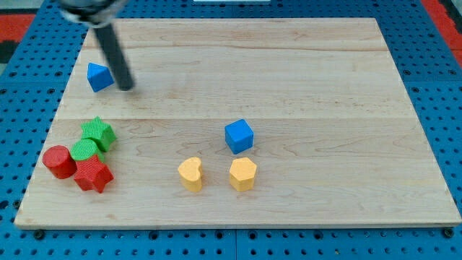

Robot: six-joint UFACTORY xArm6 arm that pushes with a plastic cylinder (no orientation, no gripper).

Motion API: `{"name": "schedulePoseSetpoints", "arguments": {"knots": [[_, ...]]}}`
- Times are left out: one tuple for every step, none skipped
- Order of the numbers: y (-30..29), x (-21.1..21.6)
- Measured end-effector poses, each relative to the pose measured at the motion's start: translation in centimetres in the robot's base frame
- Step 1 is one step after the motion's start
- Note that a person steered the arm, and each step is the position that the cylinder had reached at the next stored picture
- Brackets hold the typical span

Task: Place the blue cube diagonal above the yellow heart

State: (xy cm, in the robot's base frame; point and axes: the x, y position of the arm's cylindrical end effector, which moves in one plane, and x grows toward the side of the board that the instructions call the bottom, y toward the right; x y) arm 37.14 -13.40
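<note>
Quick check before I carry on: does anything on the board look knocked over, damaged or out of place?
Nothing stands out. All blocks sit flat on the wooden board. My tip is beside the blue triangular block at the view's upper left, far from the blue cube, which sits up and right of the yellow heart.

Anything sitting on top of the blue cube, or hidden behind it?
Nothing rests on the blue cube; its top face is bare. Board beyond it looks clear, though the strip directly behind its far side is covered.
</note>
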Motion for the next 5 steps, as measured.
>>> {"name": "schedulePoseSetpoints", "arguments": {"knots": [[12.9,0.1],[23.3,5.5],[26.3,12.0],[18.6,12.5],[9.8,11.9]]}}
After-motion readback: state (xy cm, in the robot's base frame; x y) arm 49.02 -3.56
